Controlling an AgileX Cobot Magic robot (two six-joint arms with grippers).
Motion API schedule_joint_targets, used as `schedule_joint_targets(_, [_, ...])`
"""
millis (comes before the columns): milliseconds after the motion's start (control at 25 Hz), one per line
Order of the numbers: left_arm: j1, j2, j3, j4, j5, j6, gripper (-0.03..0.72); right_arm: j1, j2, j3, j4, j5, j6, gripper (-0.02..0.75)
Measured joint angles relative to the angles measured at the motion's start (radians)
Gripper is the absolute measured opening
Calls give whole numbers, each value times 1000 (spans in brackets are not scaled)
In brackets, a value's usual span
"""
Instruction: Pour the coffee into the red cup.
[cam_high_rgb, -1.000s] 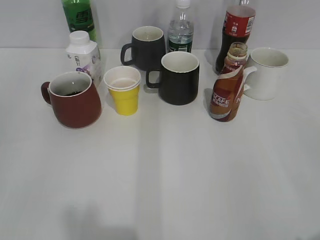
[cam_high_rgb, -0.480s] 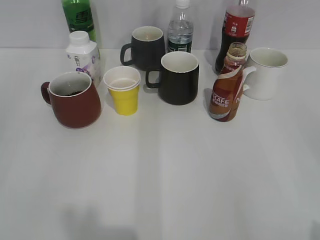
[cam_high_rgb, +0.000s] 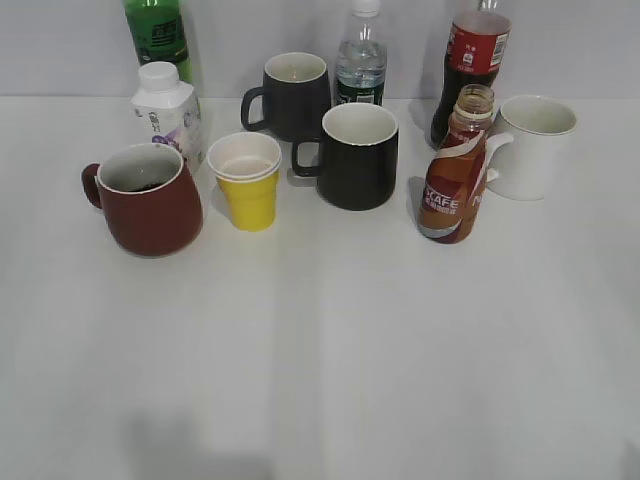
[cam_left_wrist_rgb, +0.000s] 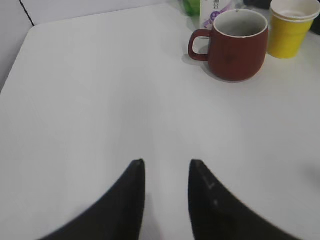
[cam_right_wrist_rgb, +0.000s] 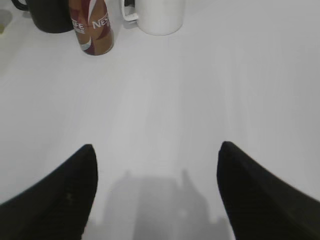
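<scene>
The red cup (cam_high_rgb: 148, 200) stands at the left of the table with dark liquid at its bottom; it also shows in the left wrist view (cam_left_wrist_rgb: 236, 44). The uncapped coffee bottle (cam_high_rgb: 457, 172) stands upright at the right, next to a white mug; the right wrist view shows it too (cam_right_wrist_rgb: 91, 26). My left gripper (cam_left_wrist_rgb: 166, 165) is open and empty, high over bare table well in front of the red cup. My right gripper (cam_right_wrist_rgb: 156, 150) is wide open and empty, well in front of the bottle. Neither gripper shows in the exterior view.
A yellow paper cup (cam_high_rgb: 246, 182), two black mugs (cam_high_rgb: 356, 156) (cam_high_rgb: 292, 95), a white mug (cam_high_rgb: 535, 145), a white milk carton (cam_high_rgb: 167, 112), a green bottle (cam_high_rgb: 158, 38), a water bottle (cam_high_rgb: 361, 62) and a cola bottle (cam_high_rgb: 474, 60) stand along the back.
</scene>
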Motion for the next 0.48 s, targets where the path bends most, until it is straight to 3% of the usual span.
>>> schedule_joint_targets(480, [0,0,0,0,0,0,239,2,0,0,0,-1,0,554])
